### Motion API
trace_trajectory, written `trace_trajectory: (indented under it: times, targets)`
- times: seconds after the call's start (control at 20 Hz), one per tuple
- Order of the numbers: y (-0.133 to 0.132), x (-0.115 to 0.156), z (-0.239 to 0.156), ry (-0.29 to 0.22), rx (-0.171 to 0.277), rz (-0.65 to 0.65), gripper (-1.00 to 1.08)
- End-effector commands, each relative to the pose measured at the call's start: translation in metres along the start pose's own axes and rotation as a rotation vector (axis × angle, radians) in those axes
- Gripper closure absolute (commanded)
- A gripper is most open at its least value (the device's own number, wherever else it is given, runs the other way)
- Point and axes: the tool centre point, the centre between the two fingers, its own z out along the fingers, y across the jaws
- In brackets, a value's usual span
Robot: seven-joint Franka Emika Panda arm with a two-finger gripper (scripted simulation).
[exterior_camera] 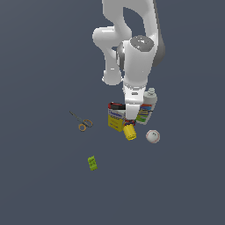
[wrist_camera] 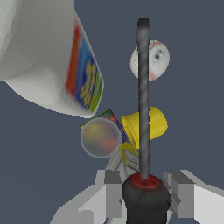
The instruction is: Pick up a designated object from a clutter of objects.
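Note:
The screwdriver [wrist_camera: 143, 109] has a black handle with a red collar and a thin dark shaft that runs away from the camera across the yellow can [wrist_camera: 153, 124] and the baseball [wrist_camera: 154, 61]. My gripper [wrist_camera: 146, 194] is shut on the handle, with one grey finger [wrist_camera: 113, 192] pressed against each side. In the exterior view the gripper [exterior_camera: 130, 117] is low in the clutter, between the yellow box [exterior_camera: 115, 120] and the white bottle [exterior_camera: 147, 107], and it hides only the middle of the screwdriver.
The yellow can [exterior_camera: 129, 132] and the baseball [exterior_camera: 153, 136] lie just in front of the hand. The orange-handled scissors [exterior_camera: 83, 123] lie toward the exterior view's left. A small green block [exterior_camera: 92, 163] sits alone nearer the camera. A round can end [wrist_camera: 100, 138] shows beside the bottle [wrist_camera: 48, 57].

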Motion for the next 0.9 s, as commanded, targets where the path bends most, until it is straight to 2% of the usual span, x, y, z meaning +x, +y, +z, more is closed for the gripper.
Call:
trace_trajectory:
  times: [0.0, 0.4, 0.85]
  targets:
    - [0.000, 0.000, -0.001, 0.000, 0.000, 0.000, 1.08]
    - [-0.004, -0.014, -0.024, 0.001, 0.000, 0.000, 1.08]
    - [-0.015, -0.052, -0.087, 0.003, 0.001, -0.001, 1.08]
